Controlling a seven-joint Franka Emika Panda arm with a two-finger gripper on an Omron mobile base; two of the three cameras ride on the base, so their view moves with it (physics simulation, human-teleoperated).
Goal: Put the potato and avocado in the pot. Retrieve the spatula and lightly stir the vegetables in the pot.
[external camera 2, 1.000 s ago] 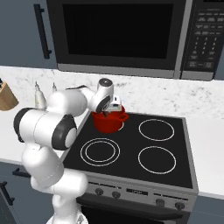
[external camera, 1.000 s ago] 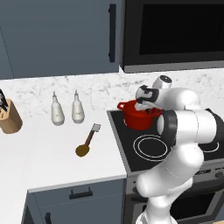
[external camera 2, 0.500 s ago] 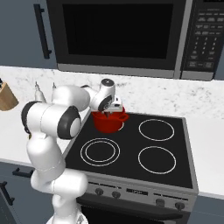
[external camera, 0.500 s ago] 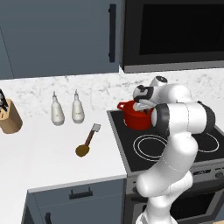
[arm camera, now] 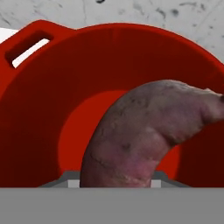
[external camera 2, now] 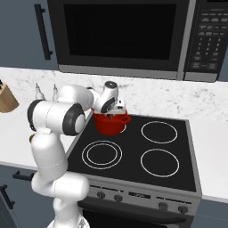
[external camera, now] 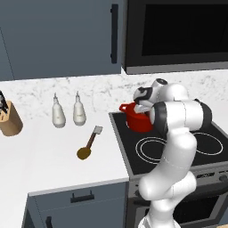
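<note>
Plainly the potato [arm camera: 144, 135] is a light, firm piece: a dark maroon-brown curved wedge with a dull, mottled, slightly pitted skin, thick at its base and tapering to a blunt tip that bends to one side. That rough skin should give the pads some bite, but the curve and taper make it likely to twist or slip if it is held near the thin end. The thick lower part is the safer place to hold, and that is the part at the bottom of the hand view, where the gripper's [external camera 2: 116, 107] fingertips would rise. The wedge hides the tips themselves, yet it hangs free over the open mouth of the pot [arm camera: 87, 70], so I judge the jaws pinched on it. It should take a short drop onto the pot's floor without harm. The pot is bright red, squat and round, with a slotted side handle, and it stands on the rear burner of the stove [external camera 2: 178, 156]. The spatula [external camera: 91, 139] lies well apart on the white counter [external camera: 44, 151], with an ochre lump at its handle end.
</note>
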